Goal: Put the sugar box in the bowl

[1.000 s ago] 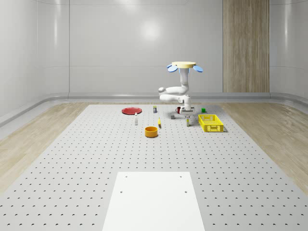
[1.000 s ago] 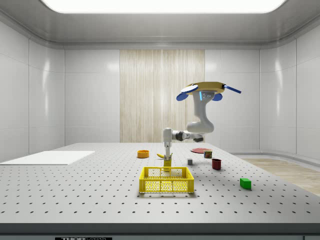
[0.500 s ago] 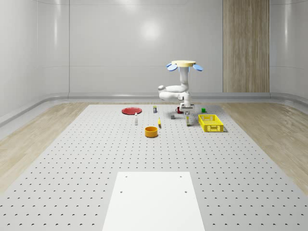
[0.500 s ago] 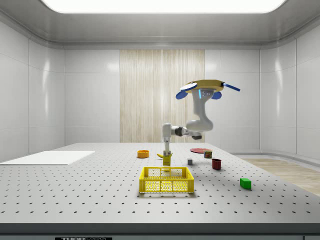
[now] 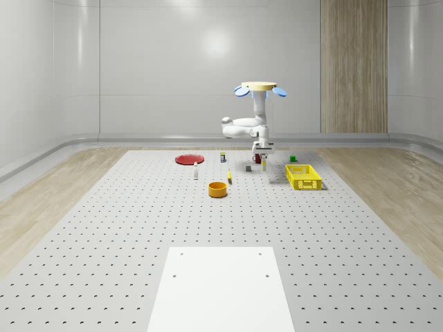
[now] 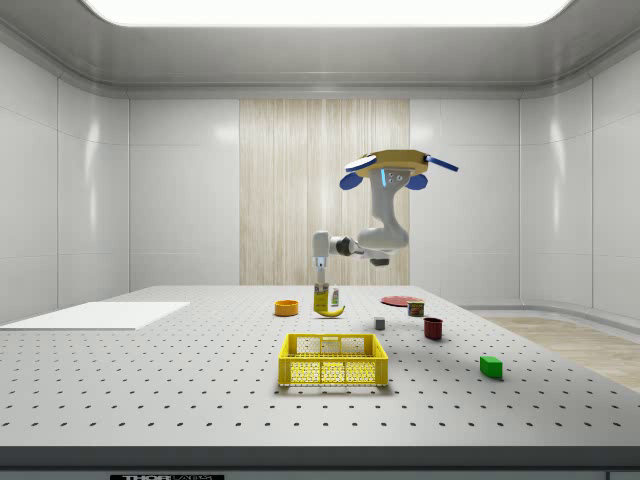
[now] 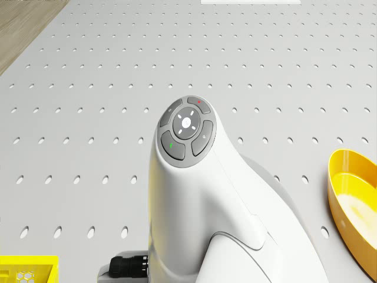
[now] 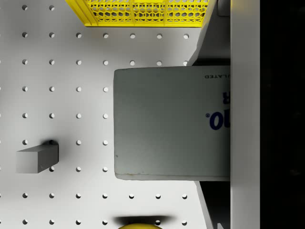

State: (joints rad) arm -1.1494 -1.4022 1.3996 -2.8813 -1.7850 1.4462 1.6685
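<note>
Side view: drone [image 6: 392, 165] hovers above the surface [image 6: 200, 390], pincer [image 6: 321, 292] clamped on the sugar box [image 6: 322, 299].
Box hangs upright, long axis vertical, clear of the surface, between orange bowl [image 6: 286, 308] and yellow basket [image 6: 333, 360].

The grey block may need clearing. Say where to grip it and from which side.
Probably pinch the grey block across two opposite flat sides from straight above: it lies flat on the table with bare surface around it.
</note>
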